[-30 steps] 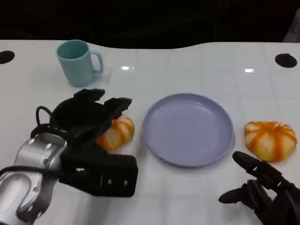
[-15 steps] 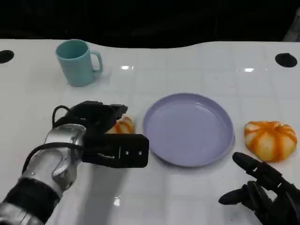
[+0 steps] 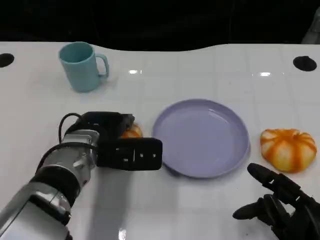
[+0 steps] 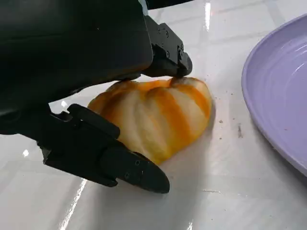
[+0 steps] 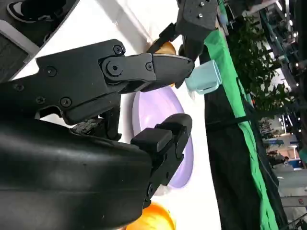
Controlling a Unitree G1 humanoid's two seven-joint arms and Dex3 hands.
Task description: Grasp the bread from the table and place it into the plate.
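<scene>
An orange-and-white striped bread (image 4: 158, 115) lies on the white table, just left of the lavender plate (image 3: 200, 137). My left hand (image 3: 112, 142) has come down over this bread (image 3: 132, 132) and covers most of it. In the left wrist view one of the fingers (image 4: 168, 55) touches its far side and the other is at its near side, with the hand still open around it while it rests on the table. A second striped bread (image 3: 288, 149) sits to the right of the plate. My right hand (image 3: 280, 207) rests at the front right, fingers apart, holding nothing.
A teal cup (image 3: 82, 66) stands at the back left. The plate's rim (image 4: 278, 105) is close beside the bread between my left fingers. Dark round holes mark the table's far corners (image 3: 305, 63). The right wrist view shows the plate (image 5: 158, 115) and the cup (image 5: 204, 76).
My left hand has dropped from above the bread down onto it and turned, so its fingers now bracket the bread. The right hand and the other things have not moved.
</scene>
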